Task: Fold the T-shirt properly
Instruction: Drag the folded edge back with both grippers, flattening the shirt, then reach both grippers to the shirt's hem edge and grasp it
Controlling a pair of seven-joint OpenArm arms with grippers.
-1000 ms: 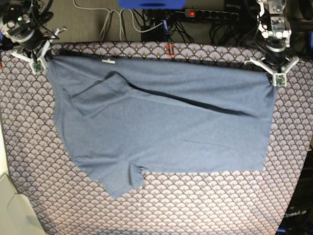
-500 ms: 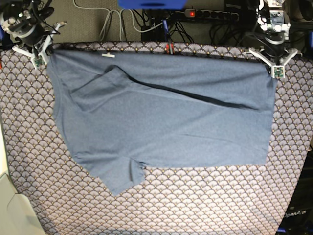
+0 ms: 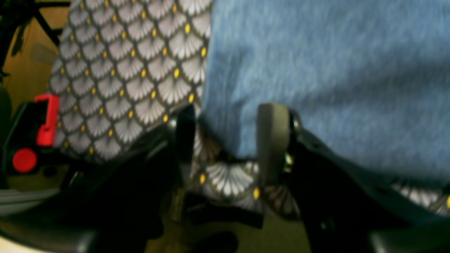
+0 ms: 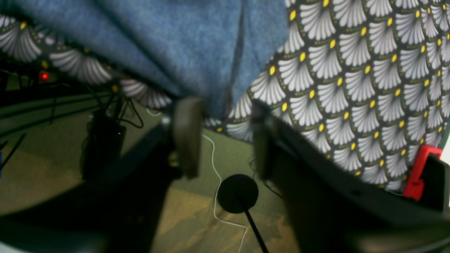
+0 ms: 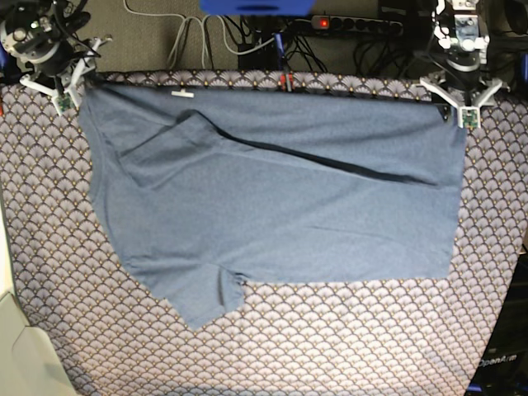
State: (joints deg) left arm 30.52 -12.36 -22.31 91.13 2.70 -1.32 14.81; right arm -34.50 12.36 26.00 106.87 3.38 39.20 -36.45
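While the T-shirt (image 5: 272, 198) lies spread on the tablecloth (image 5: 330, 346) against its far edge, a corner could be dragged off by the left gripper (image 3: 225, 140) or right gripper (image 4: 223, 135), both parted, holding nothing.

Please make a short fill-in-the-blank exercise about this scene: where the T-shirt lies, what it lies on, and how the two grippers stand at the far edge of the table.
1. The T-shirt is ____ in colour.
2. The T-shirt lies on a tablecloth printed with a ____ pattern.
3. In both wrist views the jaws of the left gripper and the right gripper stand ____.
4. In the base view, one short ____ of the shirt points toward the near edge of the table.

Missing words: blue; scallop; open; sleeve
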